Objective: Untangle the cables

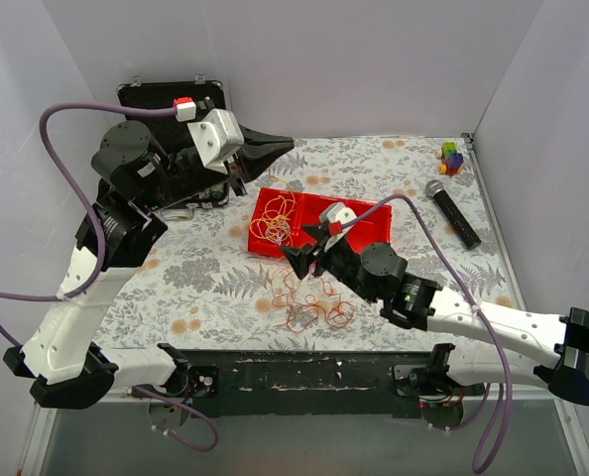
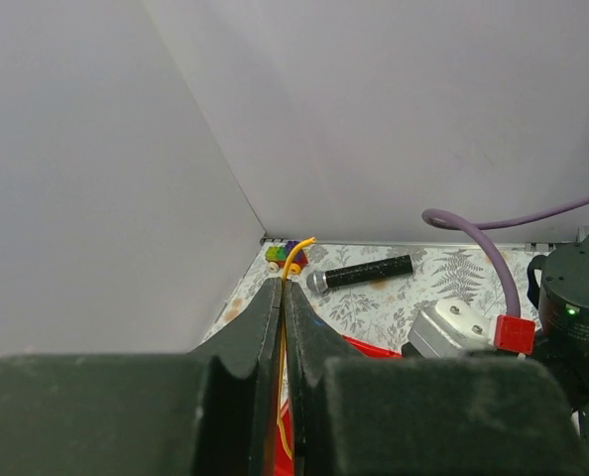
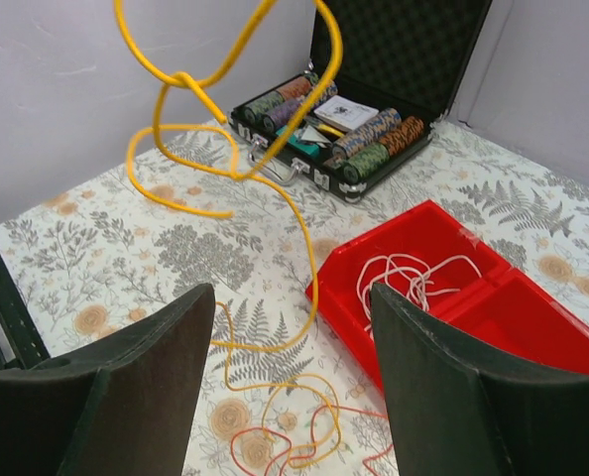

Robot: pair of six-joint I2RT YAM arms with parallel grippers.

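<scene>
My left gripper (image 1: 287, 147) is raised over the back of the table and shut on a yellow cable (image 2: 283, 337), whose tip pokes out past the fingertips. In the right wrist view that yellow cable (image 3: 225, 129) hangs in loops and a knot down to the table. Orange and red cables (image 1: 314, 302) lie tangled on the cloth in front of the red tray (image 1: 374, 223). A white cable (image 3: 413, 278) lies in the tray's left compartment. My right gripper (image 1: 302, 246) hovers open and empty at the tray's front edge, above the loose strands (image 3: 294, 436).
An open black case of poker chips (image 3: 344, 129) stands at the back left. A black microphone (image 1: 453, 213) and a small stack of coloured toy blocks (image 1: 452, 157) lie at the far right. White walls enclose the table.
</scene>
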